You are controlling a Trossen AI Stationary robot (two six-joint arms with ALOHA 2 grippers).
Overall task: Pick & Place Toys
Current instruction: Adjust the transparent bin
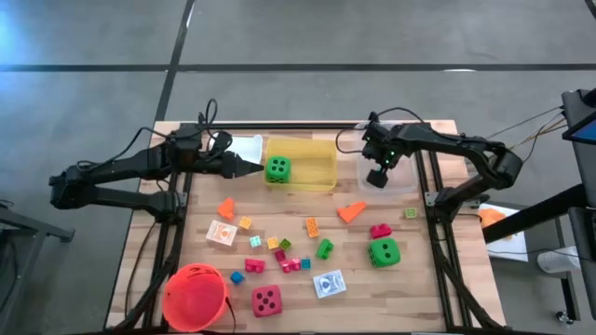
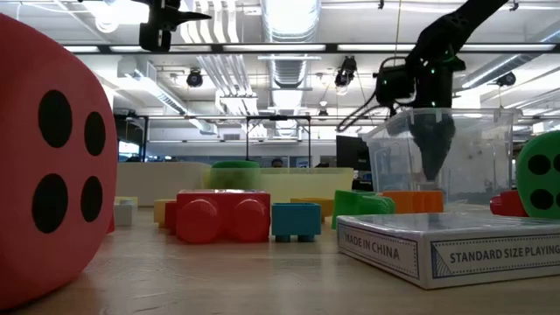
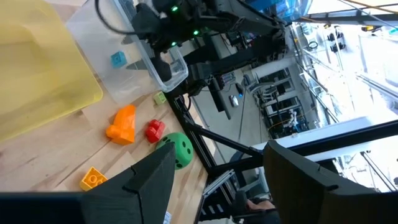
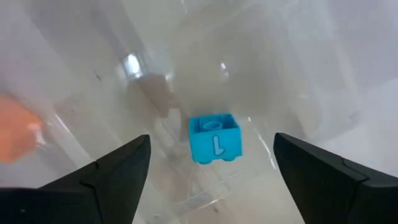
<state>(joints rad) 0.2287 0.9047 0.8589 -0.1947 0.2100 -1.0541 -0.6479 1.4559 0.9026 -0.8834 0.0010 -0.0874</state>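
Observation:
My right gripper hangs open, pointing down into the clear bin at the far right. A blue block lies on the bin's floor below it, between the two fingers and apart from them. My left gripper is open and holds nothing; it hovers beside the yellow bin, where a green die sits. Loose toys lie on the table: an orange wedge, a second green die, a pink-red die, white cards and several small blocks.
An orange-red bucket stands at the near left corner. A white bin sits under my left gripper at the far side. Black frame rails run along the table's left and right sides.

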